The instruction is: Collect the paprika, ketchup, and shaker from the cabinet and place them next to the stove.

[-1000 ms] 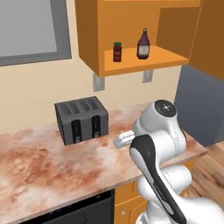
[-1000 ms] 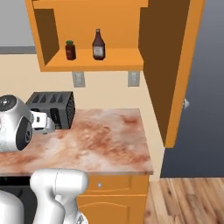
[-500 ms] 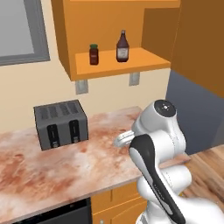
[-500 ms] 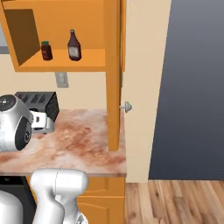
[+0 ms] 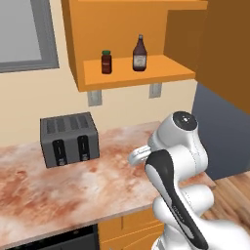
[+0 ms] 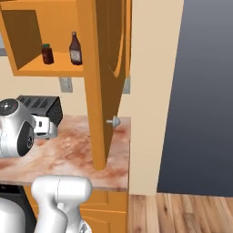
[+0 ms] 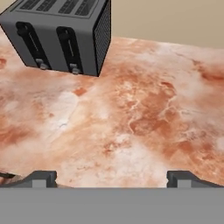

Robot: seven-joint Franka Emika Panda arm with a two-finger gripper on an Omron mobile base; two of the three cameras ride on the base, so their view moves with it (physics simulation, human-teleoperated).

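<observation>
Claw (image 7: 111, 177) spread wide and empty, tips hovering low over a mottled reddish countertop (image 7: 144, 118), pointed toward a dark grey toaster (image 7: 61, 35) standing near the back wall. Up on the shelf of the orange wall cabinet (image 5: 132, 73): paprika jar (image 5: 106, 62) with green lid, and just beside it on the right, the taller ketchup bottle (image 5: 139, 53), both upright and apart. Black shaker nowhere to be made out, nor the stove. Judged the approach step, nothing collected yet. Next move calls for raising the arm well up to shelf height and lining up on one container
</observation>
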